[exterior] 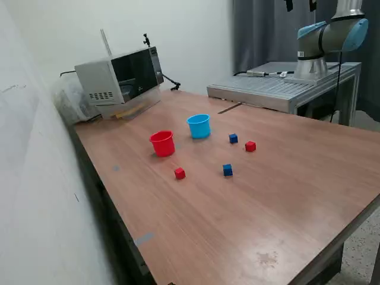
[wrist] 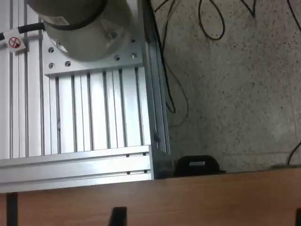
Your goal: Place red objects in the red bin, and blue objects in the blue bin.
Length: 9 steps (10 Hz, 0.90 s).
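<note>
In the exterior view a red cup (exterior: 162,143) and a light blue cup (exterior: 199,126) stand upright side by side on the wooden table (exterior: 285,202). One red cube (exterior: 179,173) lies in front of the red cup, and another red cube (exterior: 250,146) lies towards the exterior view's right. One dark blue cube (exterior: 233,138) lies next to the blue cup, and another dark blue cube (exterior: 227,170) lies nearer the front. My gripper (exterior: 301,5) is high at the top edge, far from them, with its fingers apart and empty. In the wrist view its fingertips (wrist: 117,217) show above the table edge; cups and cubes are out of view there.
A microwave (exterior: 122,76) stands at the table's back corner by the white wall. The arm's base (exterior: 320,41) sits on a raised aluminium platform (exterior: 279,86) behind the table; the platform also shows in the wrist view (wrist: 89,122). Cables lie on the floor (wrist: 235,70).
</note>
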Each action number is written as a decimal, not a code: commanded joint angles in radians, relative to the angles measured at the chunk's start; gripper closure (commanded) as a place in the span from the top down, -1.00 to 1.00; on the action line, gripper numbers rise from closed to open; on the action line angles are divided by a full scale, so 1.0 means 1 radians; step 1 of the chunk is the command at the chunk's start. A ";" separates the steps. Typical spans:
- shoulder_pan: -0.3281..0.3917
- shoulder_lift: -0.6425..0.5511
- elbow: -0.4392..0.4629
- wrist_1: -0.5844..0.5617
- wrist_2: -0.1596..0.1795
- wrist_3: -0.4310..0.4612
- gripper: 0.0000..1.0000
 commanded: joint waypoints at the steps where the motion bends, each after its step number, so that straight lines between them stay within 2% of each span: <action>1: 0.006 0.003 -0.012 -0.014 0.000 -0.009 1.00; 2: 0.009 0.009 -0.012 -0.017 -0.002 -0.021 1.00; 3: 0.008 0.011 -0.012 -0.024 0.000 -0.099 1.00; 6: 0.009 0.011 -0.012 -0.130 0.001 -0.118 1.00; 8: 0.009 0.011 -0.017 -0.320 0.003 -0.118 1.00; 9: 0.008 0.015 -0.034 -0.346 0.003 -0.117 1.00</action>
